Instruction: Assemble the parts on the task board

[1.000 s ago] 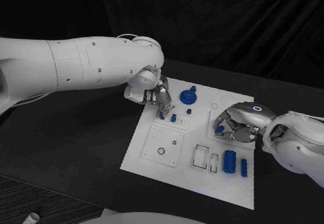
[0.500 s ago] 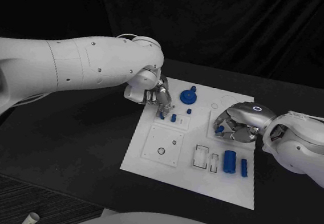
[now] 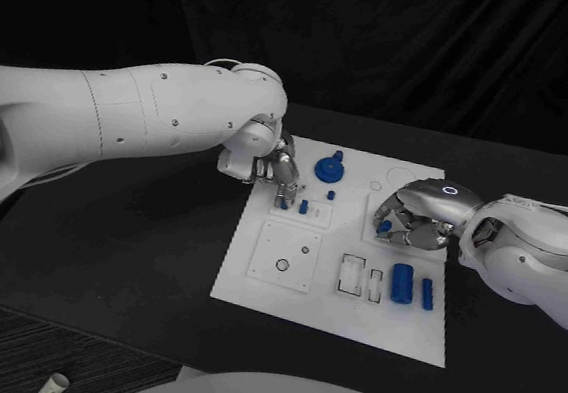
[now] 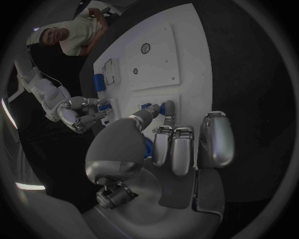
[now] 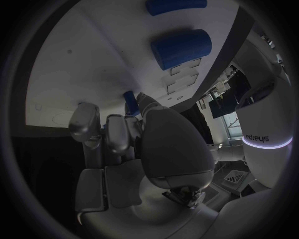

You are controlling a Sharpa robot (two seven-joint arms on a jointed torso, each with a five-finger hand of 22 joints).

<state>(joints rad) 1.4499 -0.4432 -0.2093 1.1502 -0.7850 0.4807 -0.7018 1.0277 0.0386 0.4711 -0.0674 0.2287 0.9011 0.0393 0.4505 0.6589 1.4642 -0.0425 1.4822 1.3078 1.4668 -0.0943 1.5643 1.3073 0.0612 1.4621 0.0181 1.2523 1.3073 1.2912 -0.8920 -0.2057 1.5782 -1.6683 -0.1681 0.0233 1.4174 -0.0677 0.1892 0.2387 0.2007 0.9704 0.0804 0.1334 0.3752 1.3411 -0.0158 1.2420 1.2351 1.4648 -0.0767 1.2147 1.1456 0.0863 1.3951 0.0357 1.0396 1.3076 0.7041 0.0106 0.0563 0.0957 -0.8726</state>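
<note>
Left hand (image 3: 272, 167) pinches small blue peg (image 3: 303, 206) upper-centre on task board (image 3: 331, 315); right hand (image 3: 413, 222) pinches blue part (image 3: 385, 227), centre-right.

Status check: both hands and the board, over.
Left hand fingers at small blue peg. Right hand curled on blue part. Task board partly covered by both hands; two blue cylinders loose.

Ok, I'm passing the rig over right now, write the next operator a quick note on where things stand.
Left hand: over the task board's far left part, fingertips at a small blue peg; whether it grips it, cannot tell.
Right hand: over the board's right side, fingers curled on a small blue part.
A blue knob stands near the far edge. Two blue cylinders lie loose near the right edge.
Left to do: seat the held part and the two cylinders; the rectangular slots look unfilled.
</note>
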